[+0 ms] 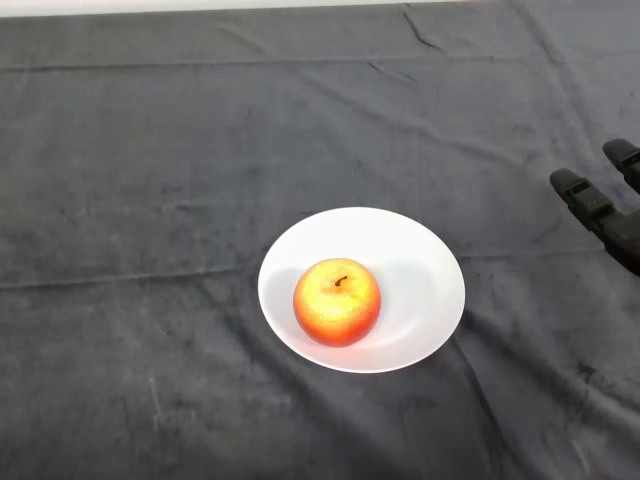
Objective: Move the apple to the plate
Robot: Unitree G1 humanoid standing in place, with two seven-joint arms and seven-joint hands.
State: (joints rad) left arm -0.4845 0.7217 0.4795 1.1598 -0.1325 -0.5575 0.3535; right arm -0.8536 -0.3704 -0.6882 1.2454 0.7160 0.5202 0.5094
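Observation:
A red and yellow apple [337, 301] sits upright, stem up, on the left part of a white round plate [420, 270] in the middle of the table. My black hand [600, 212] shows at the right edge of the head view, well to the right of the plate and apart from it. Its fingers are straight and point to the upper left. It holds nothing. The rest of the hand and the arm are cut off by the edge of the view.
The table is covered by a dark grey cloth [150, 200] with creases. Its far edge runs along the top of the view.

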